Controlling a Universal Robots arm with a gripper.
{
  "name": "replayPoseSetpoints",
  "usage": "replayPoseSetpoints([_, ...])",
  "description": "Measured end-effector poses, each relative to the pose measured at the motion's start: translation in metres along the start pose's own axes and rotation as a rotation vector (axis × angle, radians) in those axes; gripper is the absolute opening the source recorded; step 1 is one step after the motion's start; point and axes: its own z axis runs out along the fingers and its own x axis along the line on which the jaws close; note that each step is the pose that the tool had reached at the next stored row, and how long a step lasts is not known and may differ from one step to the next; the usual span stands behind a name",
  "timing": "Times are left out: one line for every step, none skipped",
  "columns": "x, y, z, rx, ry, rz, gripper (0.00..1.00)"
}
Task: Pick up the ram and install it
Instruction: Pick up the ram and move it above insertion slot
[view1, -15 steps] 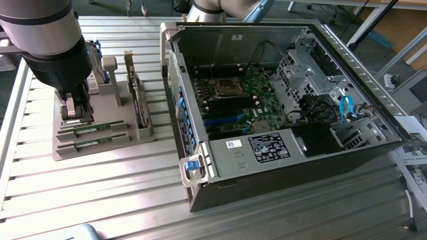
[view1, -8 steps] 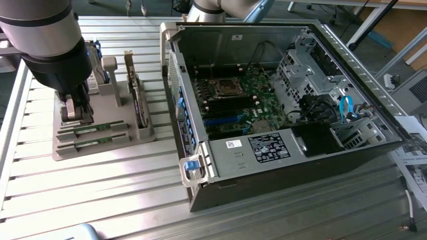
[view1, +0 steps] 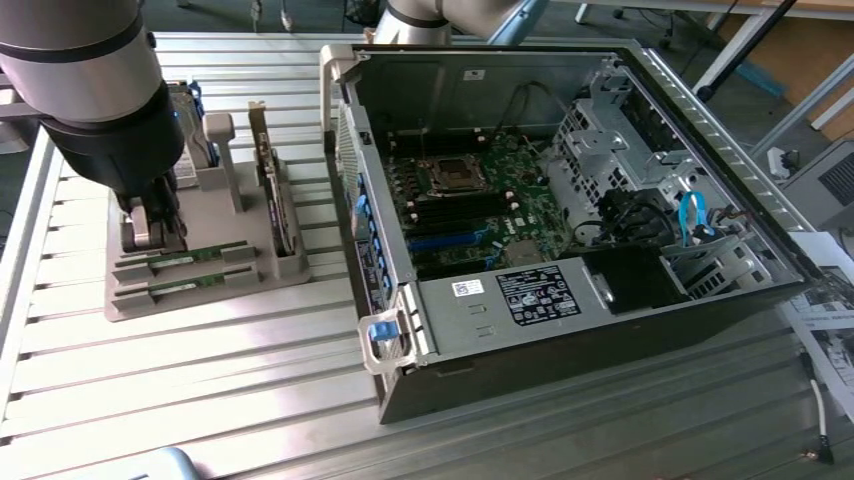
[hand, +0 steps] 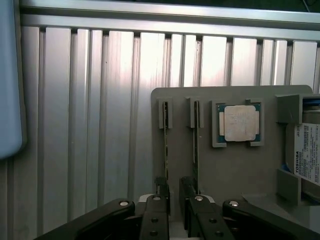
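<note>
Two ram sticks (view1: 180, 259) (view1: 188, 287) lie in slots of a grey holder tray (view1: 200, 302) on the exterior view's left. In the wrist view they stand edge-on as thin green strips (hand: 166, 150) (hand: 196, 150). My gripper (view1: 144, 235) hangs low over the tray's end, at the end of the sticks. Its black fingertips (hand: 161, 192) are open with a narrow gap, and the gripper (hand: 174, 194) holds nothing. One stick runs up to the inner edge of one fingertip; the other passes just outside the second fingertip.
The tray also carries a square silver processor (hand: 241, 123), a hard drive (hand: 307, 155) and an upright dark expansion card (view1: 274, 190). An open computer case (view1: 400, 330) with its motherboard (view1: 467, 200) lies on the exterior view's right. The table is ribbed metal (view1: 200, 380).
</note>
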Motion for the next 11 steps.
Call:
replayPoseSetpoints([0.0, 0.0, 0.0, 0.0, 0.0, 0.0, 0.24])
replayPoseSetpoints([0.0, 0.0, 0.0, 0.0, 0.0, 0.0, 0.24])
replayPoseSetpoints([0.0001, 0.0, 0.0, 0.0001, -0.0001, 0.0, 0.24])
replayPoseSetpoints([0.0001, 0.0, 0.0, 0.0001, 0.0, 0.0, 0.24])
replayPoseSetpoints([0.0001, 0.0, 0.0, 0.0001, -0.0001, 0.0, 0.24])
replayPoseSetpoints([0.0001, 0.0, 0.0, 0.0001, -0.0001, 0.0, 0.24])
replayPoseSetpoints([0.0001, 0.0, 0.0001, 0.0001, -0.0001, 0.0, 0.24])
replayPoseSetpoints([0.0001, 0.0, 0.0004, 0.0, 0.0, 0.0, 0.24])
replayPoseSetpoints([0.0001, 0.0, 0.0008, 0.0002, -0.0001, 0.0, 0.24])
replayPoseSetpoints([0.0001, 0.0, 0.0014, 0.0001, -0.0001, 0.0, 0.24])
replayPoseSetpoints([0.0001, 0.0, 0.0019, 0.0001, -0.0001, 0.0, 0.24])
